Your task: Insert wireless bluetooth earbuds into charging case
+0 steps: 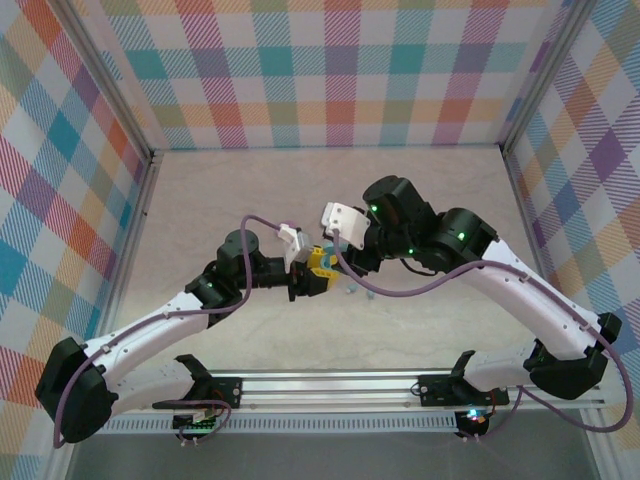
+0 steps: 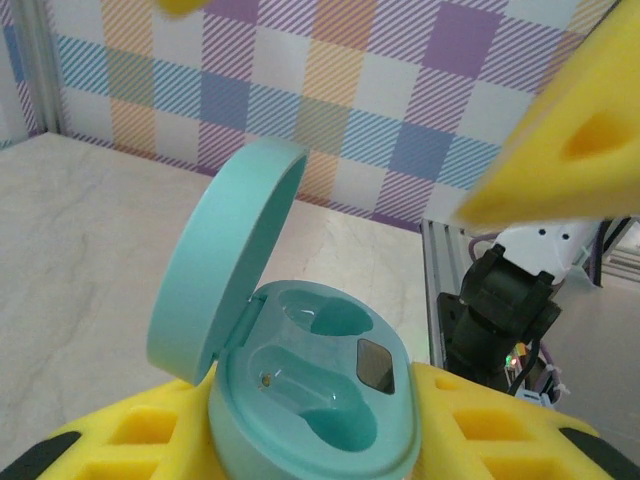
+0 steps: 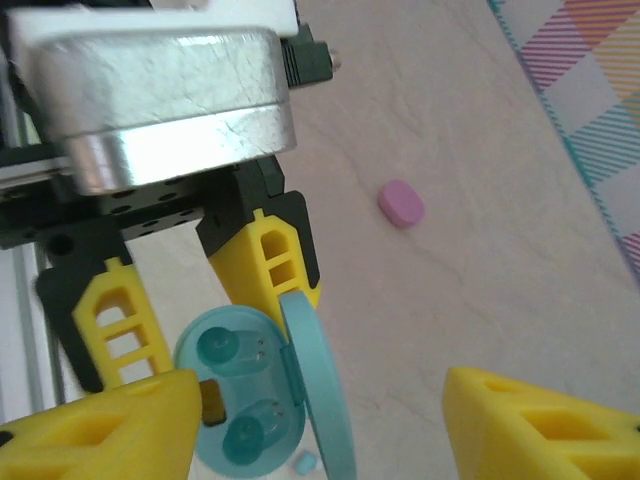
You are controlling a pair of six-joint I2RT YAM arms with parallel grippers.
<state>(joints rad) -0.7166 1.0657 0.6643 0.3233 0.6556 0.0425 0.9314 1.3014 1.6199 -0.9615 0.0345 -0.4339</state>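
Pale marbled table (image 1: 420, 180), a small pink oval piece (image 3: 401, 203) lying on it

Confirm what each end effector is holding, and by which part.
Left end effector clamps the open teal charging case by the sides of its base. Right end effector is open, holding nothing.

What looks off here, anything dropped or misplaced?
The charging case held by the left gripper is open with both wells empty. A tiny light blue piece, possibly an earbud, sits outside the case by its lid, not in a well. A small pink piece lies apart on the table.
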